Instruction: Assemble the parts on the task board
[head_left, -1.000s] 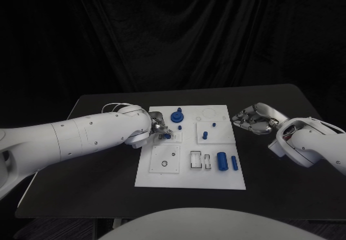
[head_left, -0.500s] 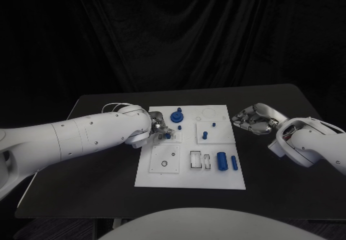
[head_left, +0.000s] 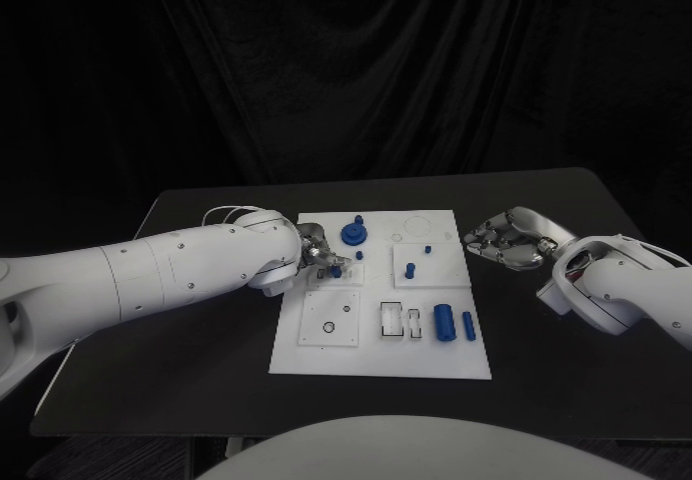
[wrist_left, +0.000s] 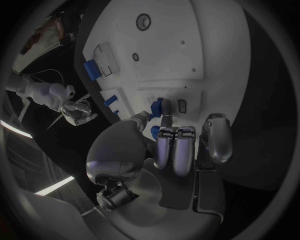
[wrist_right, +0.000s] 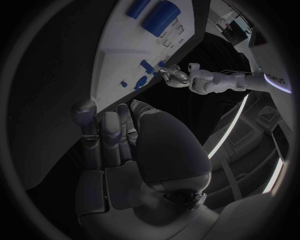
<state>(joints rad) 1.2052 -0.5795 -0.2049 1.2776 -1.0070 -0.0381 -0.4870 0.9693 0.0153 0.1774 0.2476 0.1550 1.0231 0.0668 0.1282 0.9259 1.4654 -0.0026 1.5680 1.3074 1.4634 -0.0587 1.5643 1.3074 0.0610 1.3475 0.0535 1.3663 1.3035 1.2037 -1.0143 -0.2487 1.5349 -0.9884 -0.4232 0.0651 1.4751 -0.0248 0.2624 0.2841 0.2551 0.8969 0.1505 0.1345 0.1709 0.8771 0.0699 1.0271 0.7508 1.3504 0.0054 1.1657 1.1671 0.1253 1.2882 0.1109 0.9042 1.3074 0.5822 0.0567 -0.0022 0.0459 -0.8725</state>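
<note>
On the black bench (head_left: 188, 330) the white task board (head_left: 378, 355) lies unmoved. The left robot hand (head_left: 320, 262) still pinches a small blue part (wrist_left: 159, 106) at the board's left middle, barely shifted from a second ago, so seating seems unfinished. The right robot hand (head_left: 502, 240) stays part curled, fingers together, holding nothing, beside the board.

Right hand (wrist_right: 119, 135) empty beside the task board (wrist_right: 119, 55) (blue parts (wrist_right: 161, 11) at its far end).

One task board (head_left: 378, 345), several blue parts (head_left: 444, 324) visible on it, two hands (head_left: 505, 240).
</note>
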